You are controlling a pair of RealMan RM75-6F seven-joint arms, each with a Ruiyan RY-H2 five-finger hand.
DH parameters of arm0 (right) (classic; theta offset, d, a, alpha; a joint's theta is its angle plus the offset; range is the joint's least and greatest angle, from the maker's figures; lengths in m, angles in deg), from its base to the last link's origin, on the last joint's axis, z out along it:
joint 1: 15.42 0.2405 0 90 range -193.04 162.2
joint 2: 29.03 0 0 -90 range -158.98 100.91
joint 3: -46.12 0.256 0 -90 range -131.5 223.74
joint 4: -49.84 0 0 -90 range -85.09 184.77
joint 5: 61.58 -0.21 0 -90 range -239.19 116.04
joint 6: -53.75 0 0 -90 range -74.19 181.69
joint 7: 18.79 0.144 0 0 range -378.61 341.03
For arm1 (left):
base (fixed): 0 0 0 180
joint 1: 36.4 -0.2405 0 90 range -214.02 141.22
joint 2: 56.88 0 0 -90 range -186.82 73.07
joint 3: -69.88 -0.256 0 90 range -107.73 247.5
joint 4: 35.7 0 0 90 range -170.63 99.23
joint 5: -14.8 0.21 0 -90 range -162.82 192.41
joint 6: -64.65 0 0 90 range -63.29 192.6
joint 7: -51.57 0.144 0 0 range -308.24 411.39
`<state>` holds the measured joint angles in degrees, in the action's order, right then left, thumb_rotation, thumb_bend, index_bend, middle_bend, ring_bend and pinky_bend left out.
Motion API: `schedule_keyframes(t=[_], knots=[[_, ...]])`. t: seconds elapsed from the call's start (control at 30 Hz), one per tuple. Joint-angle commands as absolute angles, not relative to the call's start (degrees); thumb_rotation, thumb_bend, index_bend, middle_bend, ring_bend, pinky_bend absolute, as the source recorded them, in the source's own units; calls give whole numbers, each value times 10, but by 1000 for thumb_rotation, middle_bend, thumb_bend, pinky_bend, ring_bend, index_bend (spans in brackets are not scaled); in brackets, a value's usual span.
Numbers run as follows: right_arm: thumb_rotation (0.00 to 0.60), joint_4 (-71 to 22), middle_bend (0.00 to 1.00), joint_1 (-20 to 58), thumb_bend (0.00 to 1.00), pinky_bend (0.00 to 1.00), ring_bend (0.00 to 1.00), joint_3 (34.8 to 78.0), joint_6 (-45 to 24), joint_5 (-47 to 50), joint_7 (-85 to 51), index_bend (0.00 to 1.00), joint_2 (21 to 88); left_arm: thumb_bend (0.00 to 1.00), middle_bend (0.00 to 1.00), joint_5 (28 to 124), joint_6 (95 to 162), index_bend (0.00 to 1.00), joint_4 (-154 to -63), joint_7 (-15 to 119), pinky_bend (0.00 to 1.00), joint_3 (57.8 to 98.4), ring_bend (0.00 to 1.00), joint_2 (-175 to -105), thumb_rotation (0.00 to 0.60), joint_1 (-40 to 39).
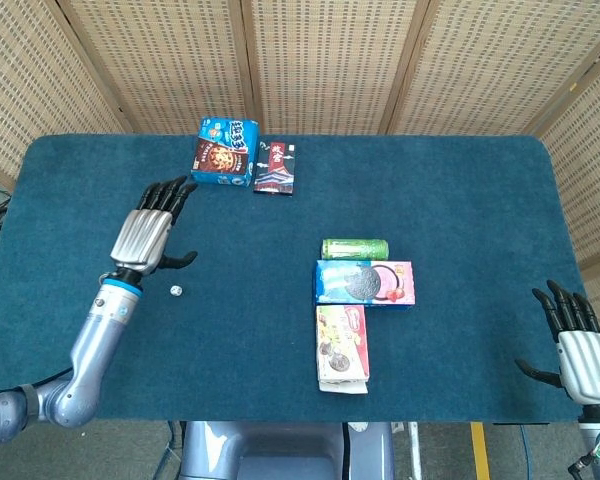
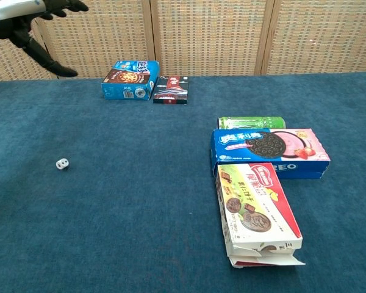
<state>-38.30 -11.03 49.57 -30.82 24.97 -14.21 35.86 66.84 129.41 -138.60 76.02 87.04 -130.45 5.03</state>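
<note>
Die (image 1: 176,290) on cloth, beside left hand (image 1: 148,231)

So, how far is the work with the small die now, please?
Done, it seems: the die lies on the blue table, apart from the left hand, which is open above it. In hand: nothing; the right hand is open at the table's corner. Nothing further shows as left; the snack boxes sit untouched.

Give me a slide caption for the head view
Left hand open above a small white die on the blue table; snack boxes at centre.
</note>
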Motion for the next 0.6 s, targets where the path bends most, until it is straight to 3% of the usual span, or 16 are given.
schedule_keyframes(t=[0.03, 0.3, 0.6], knots=[[600, -383, 0, -110, 0, 0, 0, 496, -308, 250, -142, 58, 359, 0, 0, 714, 1315, 0, -1390, 729, 0, 828, 0, -1267, 600, 4], [600, -386, 0, -111, 0, 0, 0, 496, -310, 249, -149, 58, 359, 0, 0, 802, 1370, 0, -1347, 584, 0, 734, 0, -1201, 600, -127], [600, -387, 0, -114, 0, 0, 0, 497, -317, 250, -159, 58, 362, 0, 0, 858, 1449, 0, -1263, 483, 0, 692, 0, -1223, 600, -224]])
